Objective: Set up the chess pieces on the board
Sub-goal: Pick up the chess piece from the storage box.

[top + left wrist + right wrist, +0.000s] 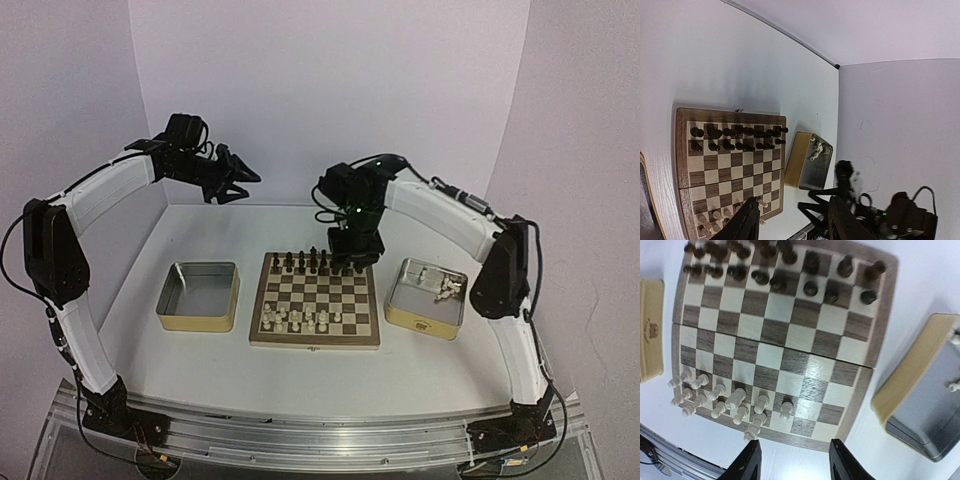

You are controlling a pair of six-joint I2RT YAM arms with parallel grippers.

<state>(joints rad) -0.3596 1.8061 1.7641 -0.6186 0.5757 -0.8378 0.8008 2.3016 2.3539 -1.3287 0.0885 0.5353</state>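
Chess pieces [446, 287] left to place sit in the tin [420, 320] just right of the right pincer [795, 442], which hangs over the board [315, 342], jaws apart and empty. Meanwhile the left pincer [792, 200], also spread and empty, is way off, so right arm's nearer imo.

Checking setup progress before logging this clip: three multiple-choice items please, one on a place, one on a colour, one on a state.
1. Cream chess pieces off the board lie in: A the left tin; B the right tin; C a cup.
2. The board's far rows hold pieces coloured: A cream; B dark; C red.
3. The right pincer is: A open; B shut on a cream piece; C shut on a dark piece.
1B, pale figures show inside it; 2B, dark pieces line the far edge; 3A, fingers apart, nothing between.
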